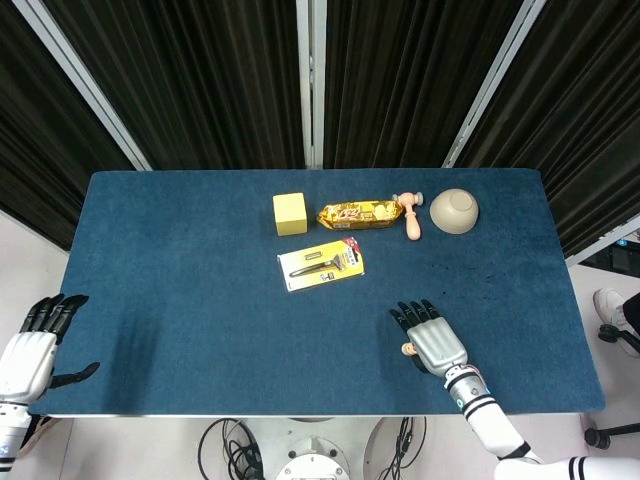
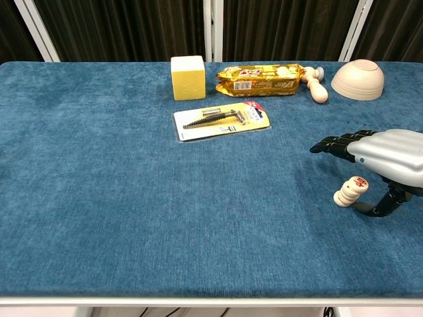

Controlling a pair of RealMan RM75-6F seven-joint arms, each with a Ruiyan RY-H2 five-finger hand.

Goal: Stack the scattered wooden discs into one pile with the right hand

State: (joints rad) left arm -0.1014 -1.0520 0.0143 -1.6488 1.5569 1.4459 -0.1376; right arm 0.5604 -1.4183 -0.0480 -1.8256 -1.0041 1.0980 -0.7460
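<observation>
At the far left, our left hand [image 1: 30,350] hangs just off the worktop [image 1: 180,300] edge, fingers spread and holding nothing. Going right, along the back we see a yellow cube [image 2: 188,77], a snack pack [image 2: 258,70], a small wooden mallet [image 2: 316,84] and a bowl [image 2: 357,78]. The bowl is turned upside down, so it contains nothing that we can see. In front of the cube lies a carded tool [image 2: 222,121].

Near the front right stands the pile [image 2: 349,191] of wooden discs, low and leaning, with the top disc tilted so its red mark shows. Our right hand [image 2: 386,155] hovers just over it, fingers stretched forward and apart, the thumb curled down beside the pile; we cannot tell whether the thumb touches it. The hand grips nothing.

We judge the discs to be light, stiff and smooth, so they slide easily and a small push can topple them. We think the best hold is a pinch on the rim of one disc, from the two sides. No loose disc is visible.
</observation>
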